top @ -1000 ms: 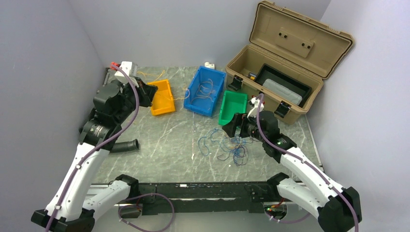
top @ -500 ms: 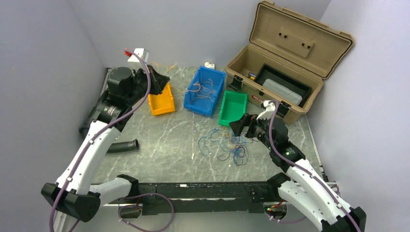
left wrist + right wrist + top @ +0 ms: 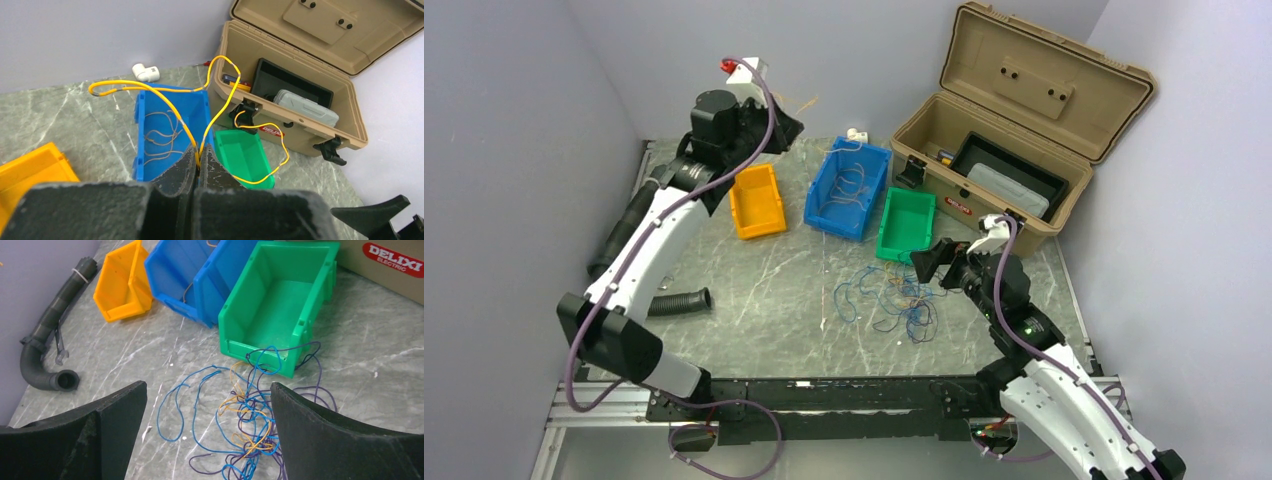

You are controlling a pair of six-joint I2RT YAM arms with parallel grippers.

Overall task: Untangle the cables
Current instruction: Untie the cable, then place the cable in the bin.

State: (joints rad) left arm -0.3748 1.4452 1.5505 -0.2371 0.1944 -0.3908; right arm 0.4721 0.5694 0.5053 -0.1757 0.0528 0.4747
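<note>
**Sam:** Holding one yellow wire (image 3: 220, 107) up high, the left gripper (image 3: 198, 157) has its jaws pinched tight on it. It is at 11 o'clock over the table (image 3: 754, 290).

**Mia:** Where does that wire go?

**Sam:** Maybe into the blue bin (image 3: 139, 150) below it, at 12 o'clock. Some thin wires lie in there. The arm needs to go down and let go.

**Mia:** And the other cables?

**Sam:** The tangle of cables (image 3: 247, 425) lies on the table at 5 o'clock, right by the green bin (image 3: 250, 347). Blue, purple and orange ones are all mixed up.

**Mia:** What about the right gripper (image 3: 207, 390)?

**Sam:** It hangs over the tangle with its jaws wide and holds nothing. Next it should pinch just one strand and pull slowly.

**Mia:** What gets in the way?

**Sam:** The wires cross each other, so one pull may drag the whole lot. A loop also leans on the green bin. The orange bin (image 3: 120, 285), the open tan toolbox (image 3: 924, 110) at 2 o'clock and the black hose (image 3: 45, 340) at 8 o'clock are well apart.
</note>
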